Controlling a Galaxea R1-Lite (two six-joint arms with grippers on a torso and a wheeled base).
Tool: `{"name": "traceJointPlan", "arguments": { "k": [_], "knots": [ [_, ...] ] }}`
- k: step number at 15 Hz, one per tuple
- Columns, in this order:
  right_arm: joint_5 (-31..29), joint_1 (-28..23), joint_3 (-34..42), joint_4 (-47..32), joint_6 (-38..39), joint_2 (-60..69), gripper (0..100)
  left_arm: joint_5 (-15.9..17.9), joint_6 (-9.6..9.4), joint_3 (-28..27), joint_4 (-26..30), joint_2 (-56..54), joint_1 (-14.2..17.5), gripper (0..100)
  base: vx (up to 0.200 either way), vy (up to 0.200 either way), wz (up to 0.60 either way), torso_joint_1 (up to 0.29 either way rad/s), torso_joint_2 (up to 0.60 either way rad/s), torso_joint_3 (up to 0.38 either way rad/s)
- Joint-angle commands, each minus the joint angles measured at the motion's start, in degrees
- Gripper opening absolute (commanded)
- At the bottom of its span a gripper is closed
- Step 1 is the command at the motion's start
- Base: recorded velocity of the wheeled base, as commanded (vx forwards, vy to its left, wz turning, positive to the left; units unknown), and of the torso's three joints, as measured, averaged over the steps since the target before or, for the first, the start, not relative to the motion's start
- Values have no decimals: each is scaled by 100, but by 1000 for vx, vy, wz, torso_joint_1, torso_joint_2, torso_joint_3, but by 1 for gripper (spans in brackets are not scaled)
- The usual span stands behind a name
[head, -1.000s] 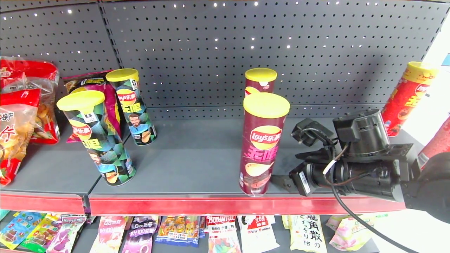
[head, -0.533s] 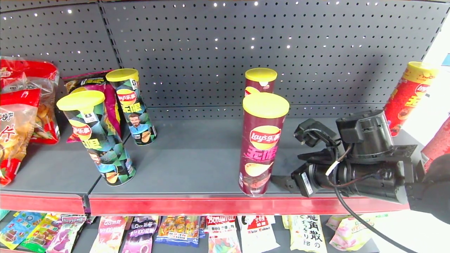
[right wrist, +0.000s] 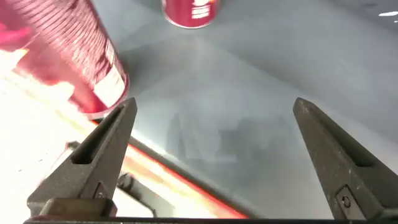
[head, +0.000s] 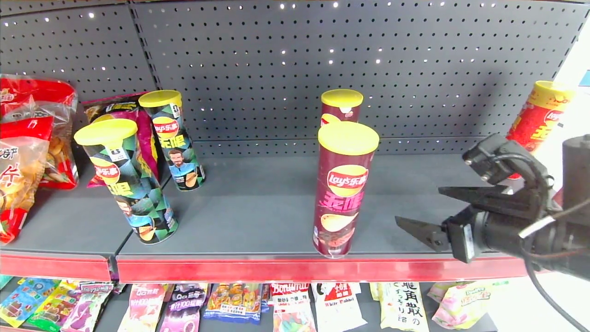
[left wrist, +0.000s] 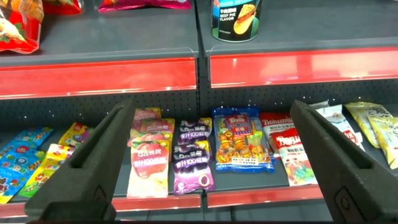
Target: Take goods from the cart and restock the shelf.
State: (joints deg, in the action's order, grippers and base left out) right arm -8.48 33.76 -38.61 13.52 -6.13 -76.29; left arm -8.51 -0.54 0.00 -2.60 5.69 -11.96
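Note:
A maroon chip can [head: 343,189] with a yellow lid stands upright at the front edge of the grey shelf [head: 258,207]. A second maroon can [head: 341,106] stands behind it. My right gripper [head: 418,205] hangs open to the right of the front can, apart from it, with nothing between its fingers. In the right wrist view the right gripper [right wrist: 214,106] is spread over bare shelf, with the front can [right wrist: 74,56] off to one side and the rear can [right wrist: 191,11] farther off. My left gripper [left wrist: 211,107] is open and empty in front of the lower shelves.
Two green-black cans [head: 129,180] [head: 173,138] stand on the shelf's left half, with snack bags [head: 27,138] beyond them. A red can [head: 537,120] stands at the far right. Snack packets [head: 230,302] [left wrist: 239,140] fill the lower shelf. Bare shelf lies between the can groups.
My right gripper has drawn back to the right, away from the front maroon can. The can stays standing where it was.

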Motion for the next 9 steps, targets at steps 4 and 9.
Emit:
{"name": "traceJointPlan", "arguments": {
  "k": [4, 9],
  "knots": [
    [-206, 43, 1171, -526, -134, 2426, 100, 315, 36, -26, 110, 20, 1, 100, 0, 0, 0, 0, 0, 0],
    [-294, -1627, 1321, -2459, -72, 4368, 100, 297, 62, -44, 137, 20, 1, 100, 0, 0, 0, 0, 0, 0]
  ]
}}
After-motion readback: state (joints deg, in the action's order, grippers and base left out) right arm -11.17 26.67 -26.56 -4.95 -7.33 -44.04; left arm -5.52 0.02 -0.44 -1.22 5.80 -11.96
